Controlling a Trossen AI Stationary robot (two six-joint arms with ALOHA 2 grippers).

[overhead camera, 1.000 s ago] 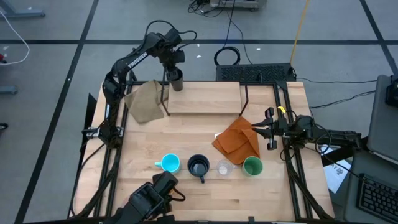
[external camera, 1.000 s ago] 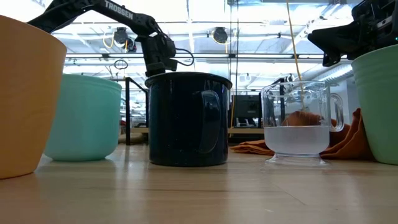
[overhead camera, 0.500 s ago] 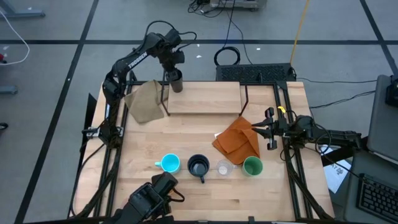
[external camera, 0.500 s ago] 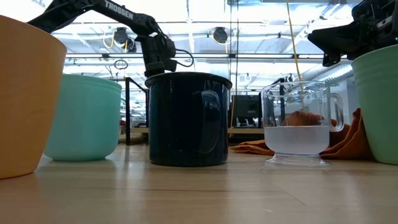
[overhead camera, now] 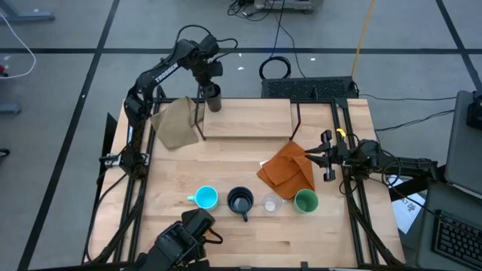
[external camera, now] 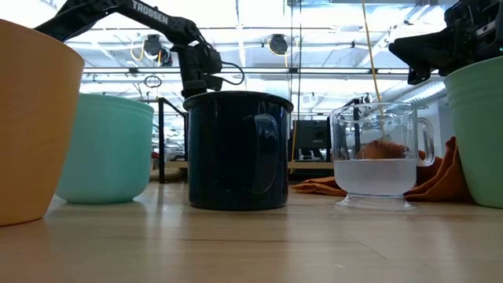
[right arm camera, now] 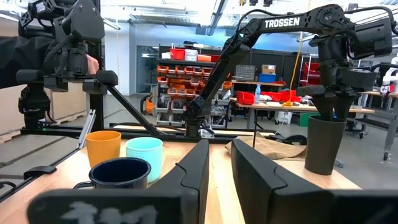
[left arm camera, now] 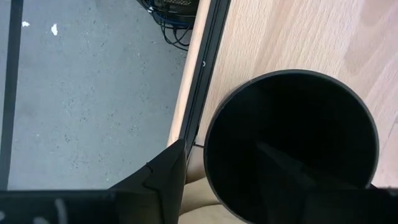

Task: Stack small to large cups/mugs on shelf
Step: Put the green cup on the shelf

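1. Wood makes the big flat table (overhead camera: 181,173), pale and smooth. Nothing on it has moved since a second ago.
2. Light wood also makes the shelf (overhead camera: 248,120), a low board on thin black legs at the back of the table.
3. Two soft cloths lie crumpled. The tan cloth (overhead camera: 173,124) lies just left of the shelf. The orange cloth (overhead camera: 286,169) lies in front of the shelf's right end.
4. The left tool (overhead camera: 213,93) hangs over the dark brown cup (overhead camera: 215,102), in the same spot as before. Its fingers (left arm camera: 163,180) are apart, and a small gap shows between one finger and the cup's wall.
5. The right tool (overhead camera: 325,156) waits at the right edge of the table, as it did before. Its fingers have a narrow gap and hold nothing.
6. The dark brown cup is tall, round and plain. It stands upright at the shelf's back left corner.
7. Four cups stand in a row near the front of the table:
   - The light blue mug (overhead camera: 205,198) is at the left end.
   - The dark navy mug (overhead camera: 240,202) is next. It is shiny and has a handle.
   - The clear cup (overhead camera: 271,202) comes third. It is see-through and the smallest.
   - The green cup (overhead camera: 306,201) is at the right end.
8. The orange cup (right arm camera: 103,148) stands beside the light blue mug.
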